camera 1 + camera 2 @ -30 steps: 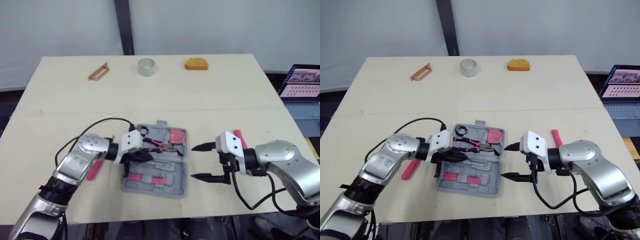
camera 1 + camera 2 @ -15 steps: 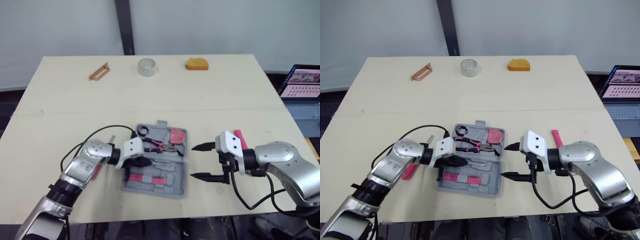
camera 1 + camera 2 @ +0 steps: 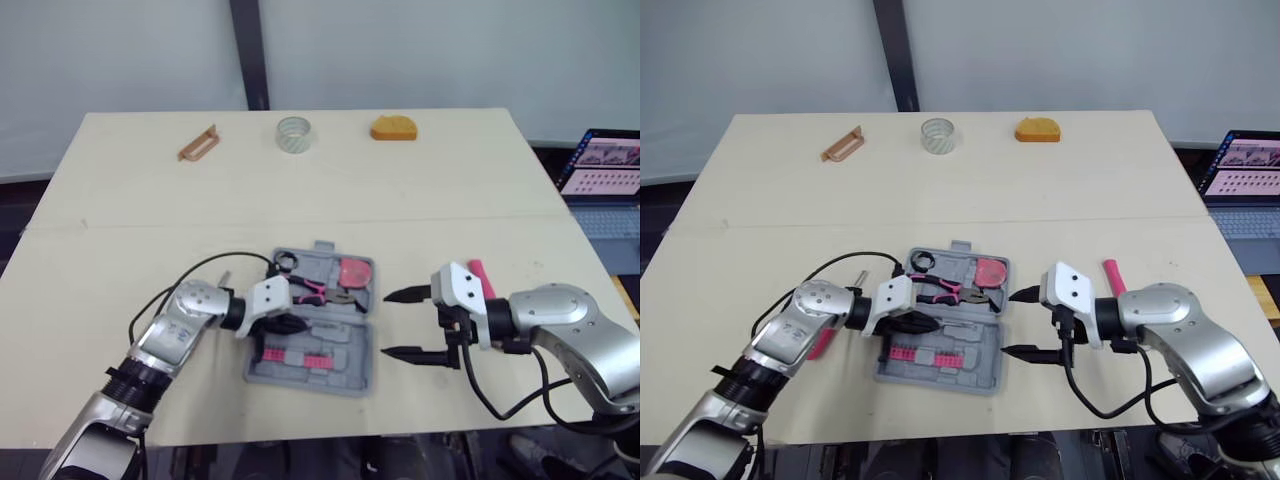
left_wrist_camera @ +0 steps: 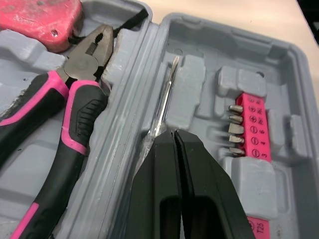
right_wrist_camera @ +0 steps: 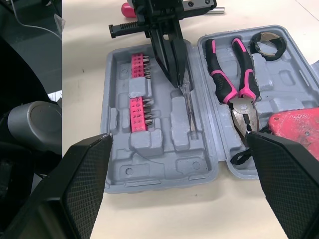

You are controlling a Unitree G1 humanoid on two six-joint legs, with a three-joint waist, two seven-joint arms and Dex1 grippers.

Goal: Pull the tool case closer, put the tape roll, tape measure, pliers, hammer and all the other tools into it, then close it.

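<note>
The grey tool case (image 3: 352,372) lies open at the near middle of the table. In it are pink-handled pliers (image 4: 75,114), a red tape measure (image 3: 354,272), a small black tape roll (image 5: 267,44) and pink bit strips (image 4: 250,127). My left gripper (image 3: 292,323) reaches into the case from the left, shut on nothing, its tips over the clear handle of a screwdriver that lies in a groove. My right gripper (image 3: 408,323) hangs open just right of the case, with nothing in it.
A pink handle (image 3: 478,273) lies behind my right gripper, and another pink handle (image 3: 820,343) under my left arm. At the table's far edge sit a copper-coloured tool (image 3: 197,143), a clear tape roll (image 3: 293,133) and an orange object (image 3: 392,128). A laptop (image 3: 605,165) stands off to the right.
My left gripper has moved a little down, further into the case, and stays shut. The right gripper has not moved.
</note>
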